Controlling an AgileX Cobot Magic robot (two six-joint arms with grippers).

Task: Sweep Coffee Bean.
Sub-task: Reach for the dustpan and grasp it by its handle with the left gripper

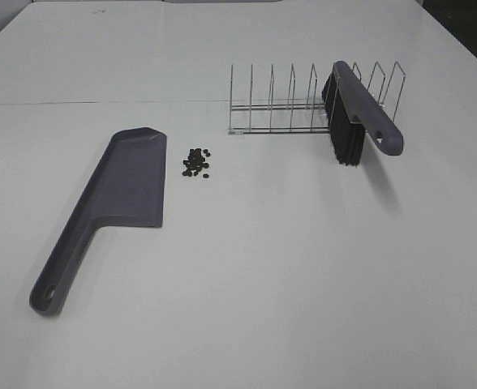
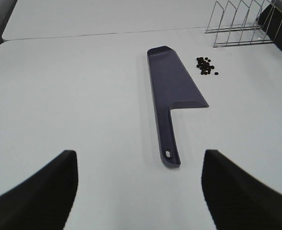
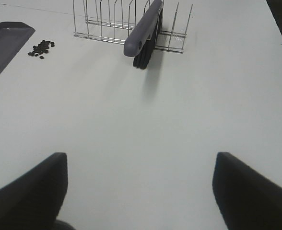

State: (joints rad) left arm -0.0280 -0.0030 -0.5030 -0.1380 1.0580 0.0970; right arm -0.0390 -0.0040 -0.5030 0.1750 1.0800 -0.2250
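You are at a lab-style robot test bench, not a lived-in room. Evidence: plain white desk, two tops butted along a seam. It carries a staged set of props: purple-grey dustpan, small cluster of coffee beans, wire rack with a brush propped in it.

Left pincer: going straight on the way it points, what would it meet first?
Probably the dustpan, handle end first, lying centred ahead of the open left pincer; the beans sit off that line. Depth is unclear.
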